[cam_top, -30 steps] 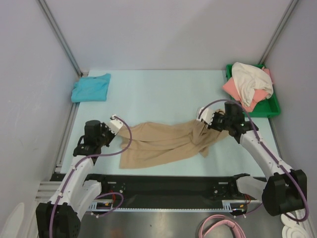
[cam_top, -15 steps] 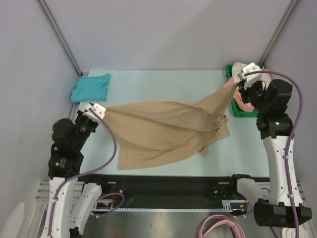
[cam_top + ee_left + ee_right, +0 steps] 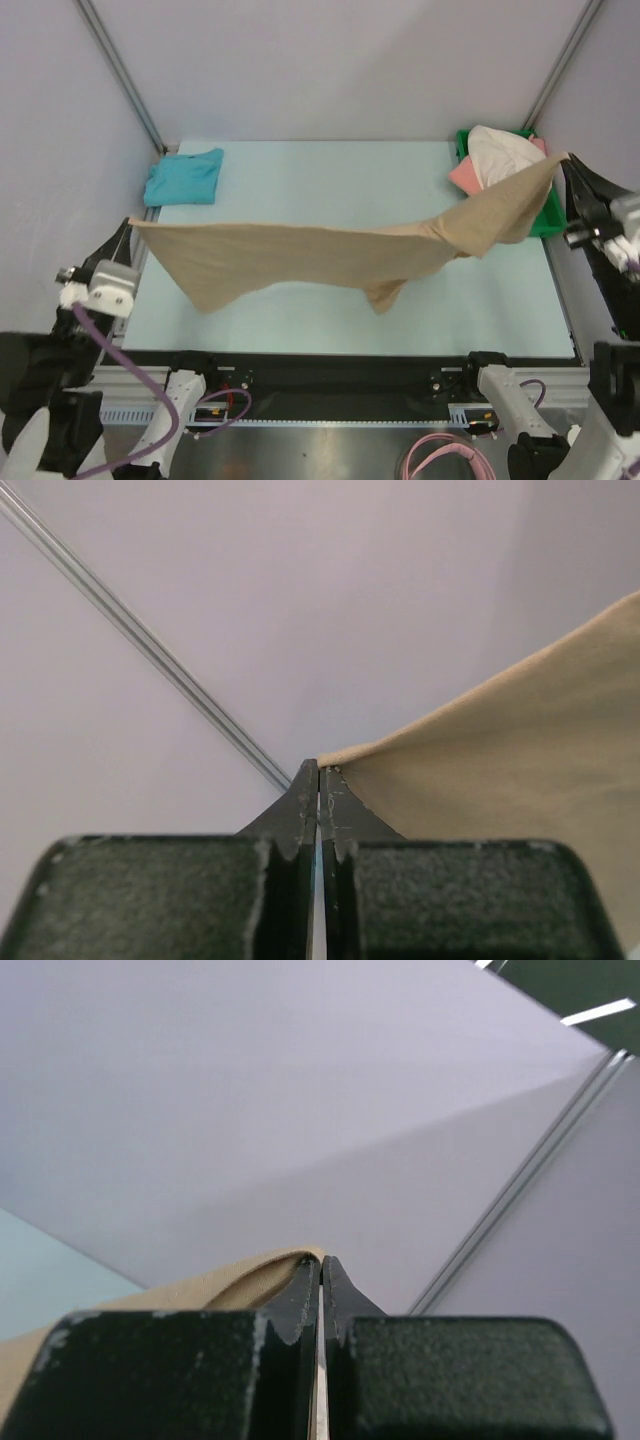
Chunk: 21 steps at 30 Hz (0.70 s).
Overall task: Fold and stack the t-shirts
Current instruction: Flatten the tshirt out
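The tan t-shirt point(image 3: 300, 258) hangs stretched in the air above the table between both grippers. My left gripper point(image 3: 128, 224) is shut on its left corner, raised at the far left; the cloth point(image 3: 520, 740) runs off to the right of its closed tips point(image 3: 319, 770). My right gripper point(image 3: 566, 160) is shut on the right corner, raised at the far right; the cloth point(image 3: 200, 1295) curls over its tips point(image 3: 321, 1260). The teal-blue shirt point(image 3: 184, 177) lies folded at the back left. The cream-white shirt point(image 3: 497, 155) lies crumpled over the coral-pink one point(image 3: 465, 177) at the back right.
A green plastic tray point(image 3: 548, 215) at the back right holds the white and pink shirts. The table has a pale blue mat point(image 3: 330, 170). Grey walls with metal posts point(image 3: 120, 70) close in the cell. A black rail point(image 3: 330, 372) runs along the near edge.
Both arms have lifted and pulled apart, raising the tan shirt off the table and stretching it taut. The grippers have moved out to the far left and far right.
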{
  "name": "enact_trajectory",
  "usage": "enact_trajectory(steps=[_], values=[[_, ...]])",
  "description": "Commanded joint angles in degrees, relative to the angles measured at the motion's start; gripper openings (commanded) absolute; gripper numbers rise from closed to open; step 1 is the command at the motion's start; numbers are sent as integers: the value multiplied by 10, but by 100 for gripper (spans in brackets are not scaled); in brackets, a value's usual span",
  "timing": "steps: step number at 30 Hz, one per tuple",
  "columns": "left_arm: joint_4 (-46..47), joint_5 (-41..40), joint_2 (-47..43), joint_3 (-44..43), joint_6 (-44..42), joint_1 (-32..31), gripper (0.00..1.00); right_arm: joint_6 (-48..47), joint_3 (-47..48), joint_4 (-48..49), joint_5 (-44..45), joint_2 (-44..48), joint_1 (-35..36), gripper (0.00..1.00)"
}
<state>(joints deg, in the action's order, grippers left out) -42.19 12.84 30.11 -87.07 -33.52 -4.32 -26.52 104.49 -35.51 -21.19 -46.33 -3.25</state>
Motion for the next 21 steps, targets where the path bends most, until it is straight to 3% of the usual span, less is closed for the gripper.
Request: enact_trajectory(steps=[1,6,13,15,21], values=[[-51,11,-17,-58,-14,4,0,-3,25,-36,19,39,-2,0],[-68,11,-41,-107,-23,5,0,-16,93,-62,18,57,-2,0],[-71,-22,-8,-167,-31,4,1,-13,230,-73,27,-14,1,0],[-47,-34,-5,-156,-37,4,0,-12,229,-62,29,-34,2,0],[22,-76,31,-66,-47,4,1,-20,109,33,34,-61,2,0]])
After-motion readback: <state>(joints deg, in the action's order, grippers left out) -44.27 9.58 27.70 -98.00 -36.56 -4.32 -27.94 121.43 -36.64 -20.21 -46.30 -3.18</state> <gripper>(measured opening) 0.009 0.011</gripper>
